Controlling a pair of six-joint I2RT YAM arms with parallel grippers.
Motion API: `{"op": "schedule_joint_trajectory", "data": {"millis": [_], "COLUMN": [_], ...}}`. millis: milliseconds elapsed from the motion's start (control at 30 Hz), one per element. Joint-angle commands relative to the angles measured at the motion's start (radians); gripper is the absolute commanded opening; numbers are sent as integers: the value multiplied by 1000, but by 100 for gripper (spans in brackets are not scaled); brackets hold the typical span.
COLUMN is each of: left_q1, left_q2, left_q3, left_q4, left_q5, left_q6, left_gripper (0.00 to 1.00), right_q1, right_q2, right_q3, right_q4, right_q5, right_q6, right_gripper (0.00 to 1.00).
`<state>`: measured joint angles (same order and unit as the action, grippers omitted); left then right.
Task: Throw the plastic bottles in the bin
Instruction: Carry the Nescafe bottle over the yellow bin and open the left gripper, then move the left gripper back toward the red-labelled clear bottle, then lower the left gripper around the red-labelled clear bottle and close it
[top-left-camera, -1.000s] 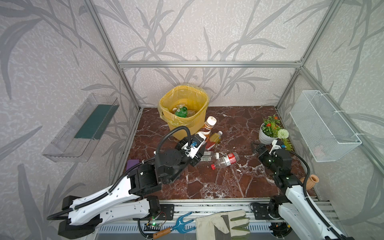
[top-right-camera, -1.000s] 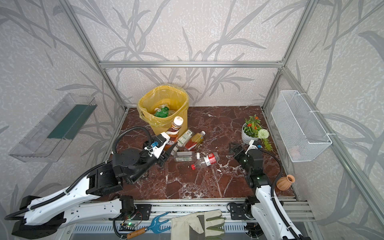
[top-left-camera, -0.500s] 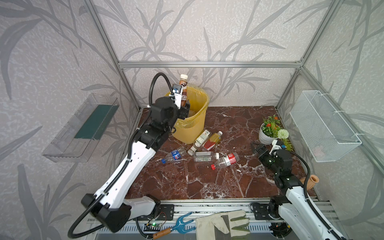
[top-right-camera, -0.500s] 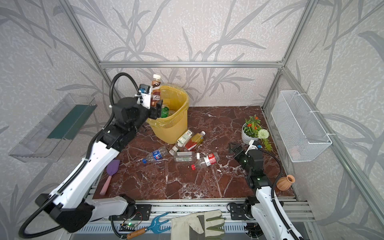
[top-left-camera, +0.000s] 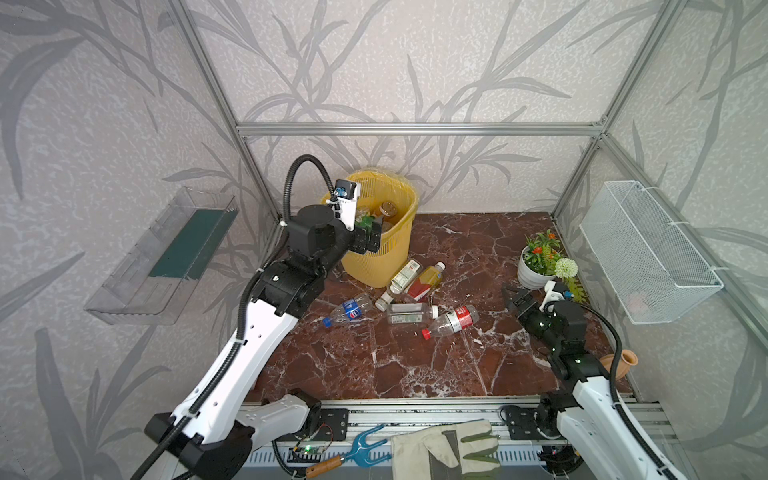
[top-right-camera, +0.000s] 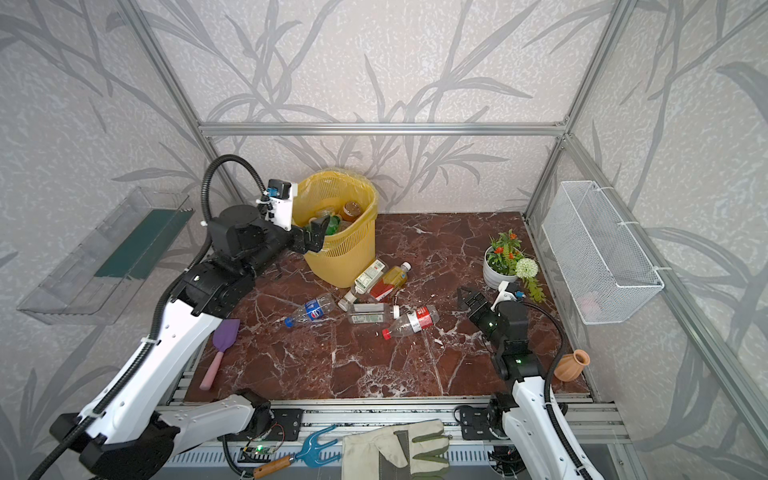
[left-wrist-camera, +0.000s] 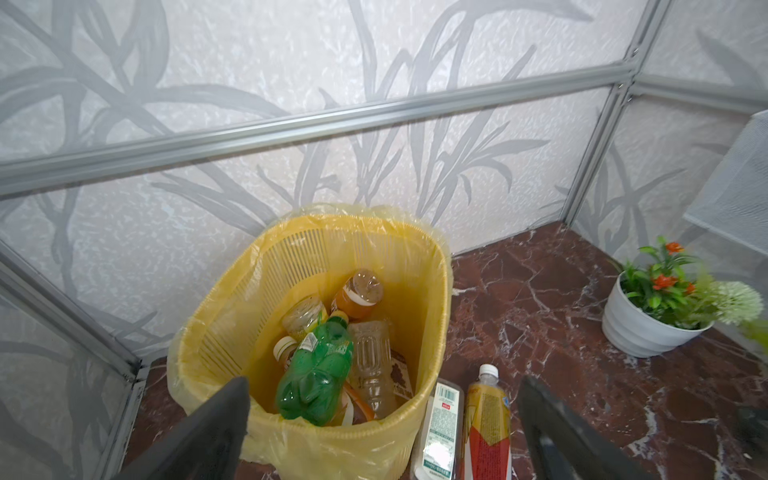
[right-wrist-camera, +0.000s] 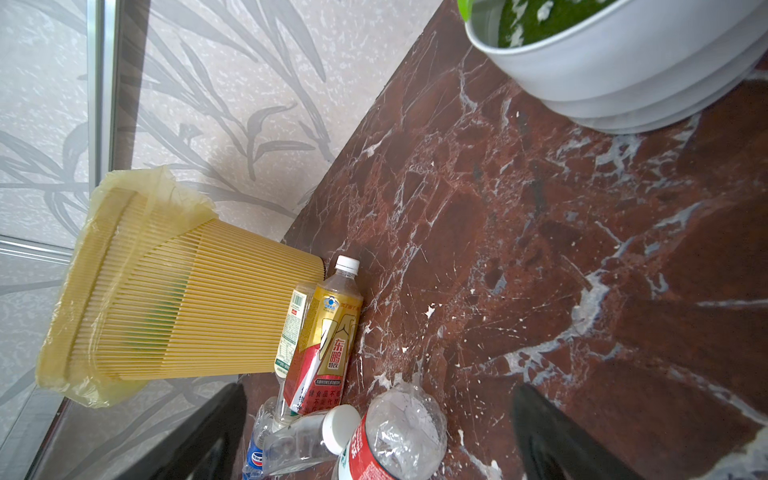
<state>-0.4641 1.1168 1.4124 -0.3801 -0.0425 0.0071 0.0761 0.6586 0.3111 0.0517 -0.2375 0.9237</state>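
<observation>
Red-brown marble counter (top-left-camera: 374, 365): yellow bin (top-left-camera: 386, 253) upright, back left. Lying near its base: white-label bottle (top-left-camera: 401, 279), yellow-red-label bottle (top-left-camera: 426, 281) alongside, blue-label bottle (top-left-camera: 351, 309), clear bottle (top-left-camera: 409, 312), red-label bottle (top-left-camera: 451, 322). White flower pot (top-left-camera: 530, 276) right, terracotta vase (top-left-camera: 619, 362) front-right corner.

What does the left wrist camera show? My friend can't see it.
A yellow bin holds several plastic bottles, a green bottle on top. The open, empty left gripper hovers by its rim. Two more bottles lie beside the bin, and a white flowerpot stands farther off.

Leaf-patterned walls (top-left-camera: 415, 62) (aluminium-framed) enclose red marble floor (top-left-camera: 374, 365).
</observation>
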Motion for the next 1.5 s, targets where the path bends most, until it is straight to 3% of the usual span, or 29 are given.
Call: {"op": "schedule_joint_trajectory", "data": {"millis": [0, 200, 400, 633, 767, 967, 1200, 1467], "left_q1": [-9, -46, -84, -262, -381, -517, -585, -592], "left_q2": [-79, -251, -349, -355, -266, -30, 203, 478], "left_q3": [-78, -255, -369, -502, -539, -423, -307, -147], "left_q4": [59, 159, 96, 56, 110, 43, -13, -152], "left_q5": [65, 59, 55, -82, -104, -136, -96, -75], "left_q6": [-27, -32, -74, -115, -129, -46, -7, 26], "left_gripper": [99, 99, 99, 99, 99, 99, 99, 99], "right_q1": [-4, -4, -4, -4, -4, -4, -4, -14], "right_q2": [4, 2, 22, 57, 58, 41, 10, -8], "right_q3": [19, 20, 25, 40, 40, 39, 21, 37], "right_q4": [14, -5, -25, -16, -15, -42, -63, -124], "right_q5": [-13, -5, -11, -24, -10, -2, 20, 42], "right_q6": [-3, -4, 7, 12, 17, 7, 4, -32], "right_gripper": [99, 99, 99, 99, 99, 99, 99, 99]}}
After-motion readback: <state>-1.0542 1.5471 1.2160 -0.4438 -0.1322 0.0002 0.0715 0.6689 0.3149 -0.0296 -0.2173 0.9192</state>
